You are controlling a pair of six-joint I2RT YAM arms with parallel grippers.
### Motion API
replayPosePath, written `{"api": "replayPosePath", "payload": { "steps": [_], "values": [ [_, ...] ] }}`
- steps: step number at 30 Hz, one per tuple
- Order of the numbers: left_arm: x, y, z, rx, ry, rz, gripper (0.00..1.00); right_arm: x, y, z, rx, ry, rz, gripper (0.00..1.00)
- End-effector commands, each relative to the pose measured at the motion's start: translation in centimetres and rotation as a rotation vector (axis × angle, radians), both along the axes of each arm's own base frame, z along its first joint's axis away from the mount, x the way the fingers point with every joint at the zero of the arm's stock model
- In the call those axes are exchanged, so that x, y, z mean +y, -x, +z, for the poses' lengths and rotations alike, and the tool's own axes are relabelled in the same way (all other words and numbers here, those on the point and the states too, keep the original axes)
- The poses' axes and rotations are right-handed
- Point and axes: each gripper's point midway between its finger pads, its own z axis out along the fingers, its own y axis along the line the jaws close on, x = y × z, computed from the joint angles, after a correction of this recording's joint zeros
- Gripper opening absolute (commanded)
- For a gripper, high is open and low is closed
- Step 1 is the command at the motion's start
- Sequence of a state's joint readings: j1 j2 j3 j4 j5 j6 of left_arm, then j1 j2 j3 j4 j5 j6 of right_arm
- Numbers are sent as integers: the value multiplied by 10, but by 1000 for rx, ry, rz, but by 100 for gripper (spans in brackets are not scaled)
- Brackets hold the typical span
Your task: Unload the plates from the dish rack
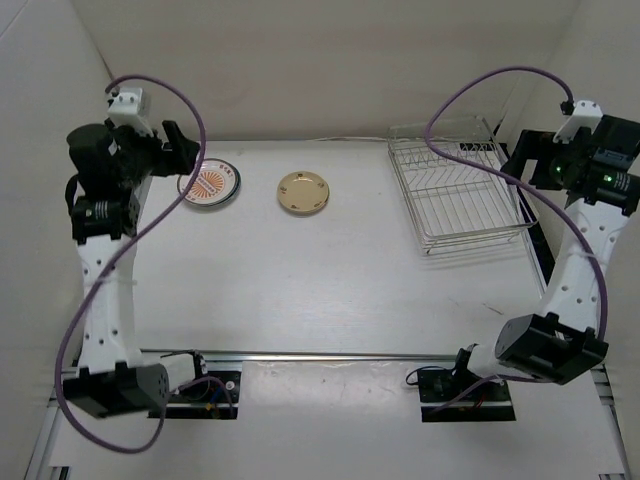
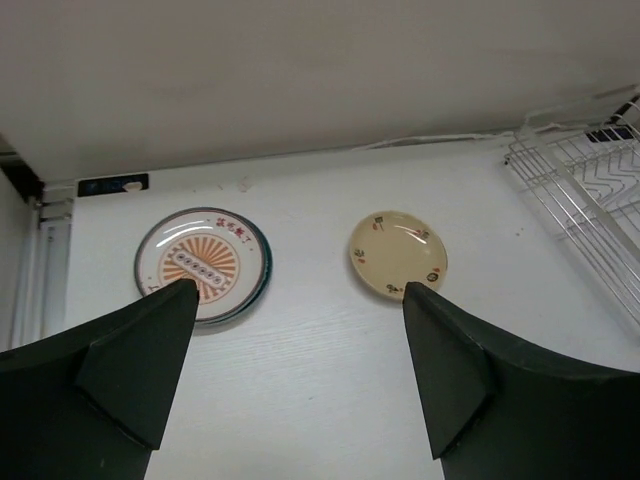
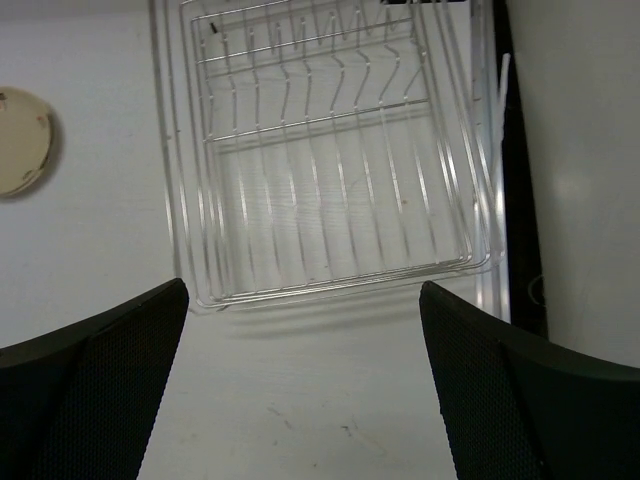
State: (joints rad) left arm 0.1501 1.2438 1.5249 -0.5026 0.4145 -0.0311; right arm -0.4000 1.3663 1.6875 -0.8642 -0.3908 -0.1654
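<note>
The sunburst plate (image 1: 210,183) lies flat on the table at the back left, and in the left wrist view (image 2: 203,264) a dark rim of something under it shows at its right edge. The tan plate (image 1: 303,192) lies flat to its right, also in the left wrist view (image 2: 398,254). The plate with the lettered rim is the sunburst plate. The silver wire dish rack (image 1: 458,190) at the back right holds no plates in the right wrist view (image 3: 330,150). My left gripper (image 2: 295,290) is open and empty, raised near the sunburst plate. My right gripper (image 3: 303,290) is open and empty, above the rack's near edge.
White walls close in the table at the back and on both sides. A dark strip (image 3: 520,180) runs along the right side of the rack. Purple cables (image 1: 190,110) loop over both arms.
</note>
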Motion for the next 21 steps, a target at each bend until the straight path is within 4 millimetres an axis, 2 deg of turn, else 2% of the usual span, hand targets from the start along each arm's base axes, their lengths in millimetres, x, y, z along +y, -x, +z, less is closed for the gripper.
{"api": "replayPosePath", "payload": {
  "steps": [1,3,4,5,7,8,9,10,11,12,14,15,17,18,21],
  "values": [
    [13,31,-54,126,-47,44,96,-13,-20,26,-73,118,-54,100],
    [22,47,-61,136,-71,105,97,-22,-26,25,-57,218,-126,100],
    [23,63,-64,135,-78,131,98,-22,-26,19,-37,241,-146,100],
    [26,70,-65,126,-85,154,100,-11,-28,10,-14,247,-136,100],
    [34,91,-68,102,-128,207,100,5,-22,10,-21,279,-125,100],
    [41,99,-71,105,-135,247,100,11,-16,-6,11,276,-105,100],
    [42,104,-71,96,-148,258,100,17,-10,-10,18,275,-92,100],
    [44,108,-80,108,-159,266,100,25,2,-5,-7,267,-70,100],
    [43,115,-81,99,-159,267,100,34,7,-8,-11,242,-48,100],
    [48,120,-86,113,-158,287,100,38,20,-12,-14,222,-49,100],
    [52,126,-97,137,-155,308,100,45,34,-16,-20,164,-63,100],
    [56,127,-104,161,-149,317,100,49,48,-18,-35,158,-52,100],
    [54,132,-113,171,-119,321,100,59,63,-22,-47,104,-40,100],
    [54,134,-116,173,-115,319,100,63,78,-30,-46,87,-39,100],
    [55,139,-127,194,-83,330,100,69,107,-49,-30,52,-36,100]
  ]
}}
